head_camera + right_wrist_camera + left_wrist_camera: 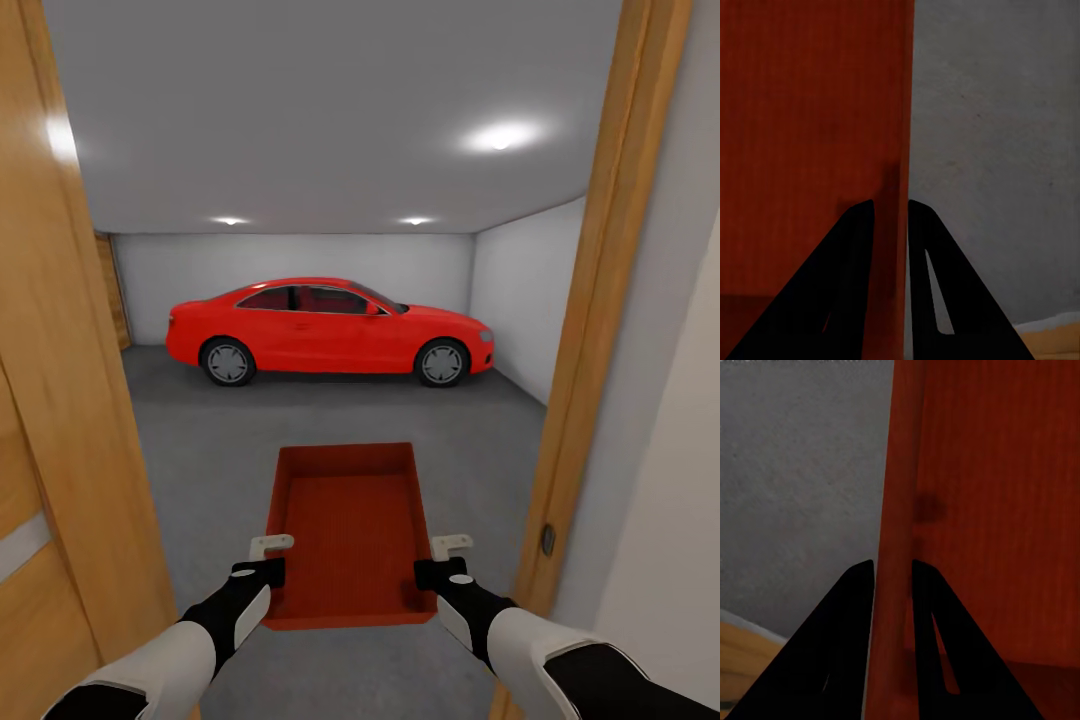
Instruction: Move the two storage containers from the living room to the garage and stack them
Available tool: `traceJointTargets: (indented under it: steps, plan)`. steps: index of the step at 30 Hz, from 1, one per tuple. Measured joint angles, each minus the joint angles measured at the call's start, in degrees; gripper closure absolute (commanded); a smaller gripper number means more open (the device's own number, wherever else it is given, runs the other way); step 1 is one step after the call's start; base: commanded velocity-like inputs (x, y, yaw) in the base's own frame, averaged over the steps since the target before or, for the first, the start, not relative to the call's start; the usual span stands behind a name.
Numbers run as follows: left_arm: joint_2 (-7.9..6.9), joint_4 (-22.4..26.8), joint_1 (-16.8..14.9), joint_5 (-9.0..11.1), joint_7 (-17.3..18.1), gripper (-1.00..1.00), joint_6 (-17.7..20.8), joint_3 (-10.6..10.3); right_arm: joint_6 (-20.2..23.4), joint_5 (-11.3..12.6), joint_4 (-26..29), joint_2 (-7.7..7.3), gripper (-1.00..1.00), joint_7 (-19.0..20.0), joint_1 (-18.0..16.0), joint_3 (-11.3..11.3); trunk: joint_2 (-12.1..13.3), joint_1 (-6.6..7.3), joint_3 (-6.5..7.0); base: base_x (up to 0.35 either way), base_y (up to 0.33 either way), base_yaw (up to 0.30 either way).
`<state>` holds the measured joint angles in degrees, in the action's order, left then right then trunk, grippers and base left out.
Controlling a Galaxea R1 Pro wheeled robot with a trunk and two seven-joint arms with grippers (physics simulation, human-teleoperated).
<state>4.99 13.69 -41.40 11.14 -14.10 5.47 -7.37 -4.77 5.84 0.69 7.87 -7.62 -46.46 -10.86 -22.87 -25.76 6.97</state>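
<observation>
Garage (pixel 300 160) w/ grey floor (pixel 210 450), red car (pixel 330 330), seen thru wooden doorway (pixel 610 300). Container (pixel 350 530) held out front, left hand (pixel 270 548) & right hand (pixel 452 545) each clamped on a side wall.

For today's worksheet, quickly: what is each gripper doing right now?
Left gripper: shut on the storage container, fingers pinching its left wall.
Right gripper: shut on the same container, pinching its right wall.

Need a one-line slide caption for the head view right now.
Both hands, left hand and right hand, carry an orange-red storage container through the wooden doorway toward the garage's red car.
</observation>
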Motion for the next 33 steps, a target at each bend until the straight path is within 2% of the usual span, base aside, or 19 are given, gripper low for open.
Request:
traceJointTargets:
  steps: [15,33]
  plan:
    - [0.02,0.0,0.0,-0.1,0.0,1.00,0.0,0.1,-0.1,0.0,0.0,-0.01,1.00,0.0,0.0,0.0,0.0,0.00,0.00,0.034,0.009,0.000]
    - [0.02,-0.1,0.0,0.0,0.0,1.00,0.0,0.0,0.0,0.0,0.0,-0.01,1.00,0.0,0.0,0.0,0.0,0.02,0.00,0.303,0.000,0.000]
